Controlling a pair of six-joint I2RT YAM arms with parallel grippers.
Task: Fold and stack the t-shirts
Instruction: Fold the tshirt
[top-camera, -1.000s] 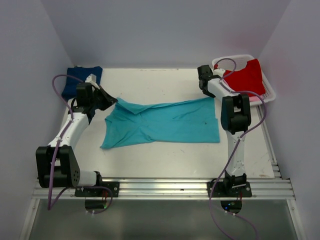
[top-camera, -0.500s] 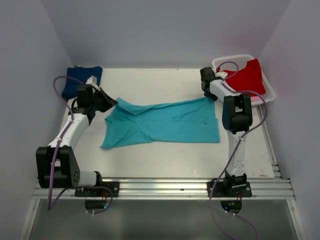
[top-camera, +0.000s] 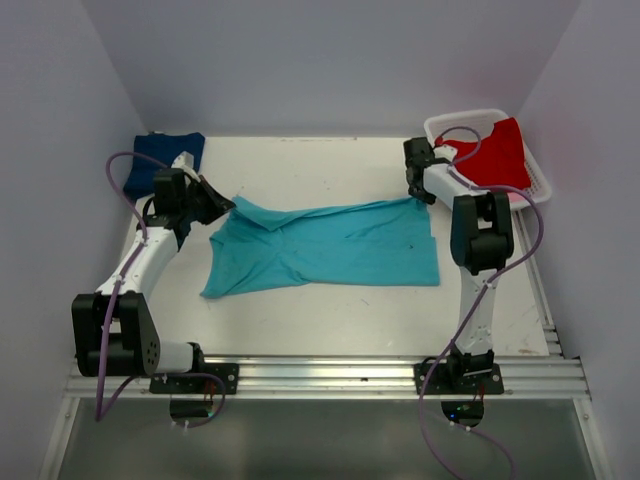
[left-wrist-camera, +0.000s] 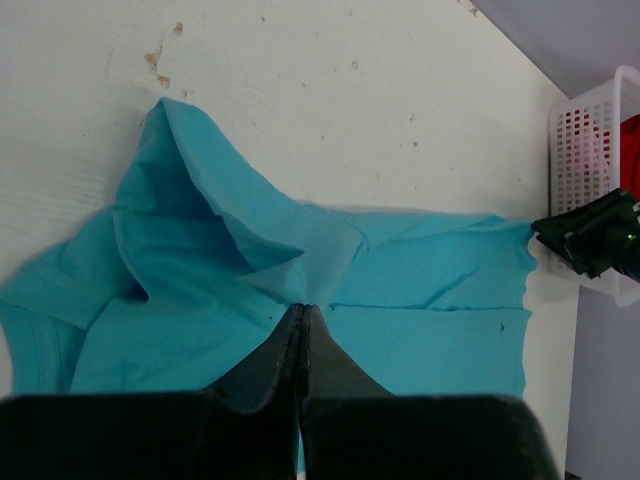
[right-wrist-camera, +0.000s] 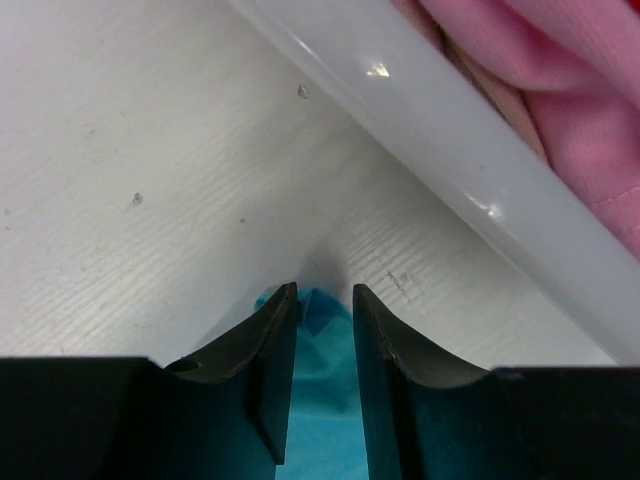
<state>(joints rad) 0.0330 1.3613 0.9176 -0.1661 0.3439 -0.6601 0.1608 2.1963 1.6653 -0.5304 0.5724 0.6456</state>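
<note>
You have a scuffed white table boxed in by pale lilac walls, with the turquoise cloth t-shirt spread across its middle. Your left gripper is clenched on the shirt's far left edge. Your right gripper, reaching far, stands parted astride the far right corner, beside the white slotted plastic basket.

t-shirt centre, basket far right

White arms with black joints, trailing purple cables, ending in black tapered fingers.
</note>
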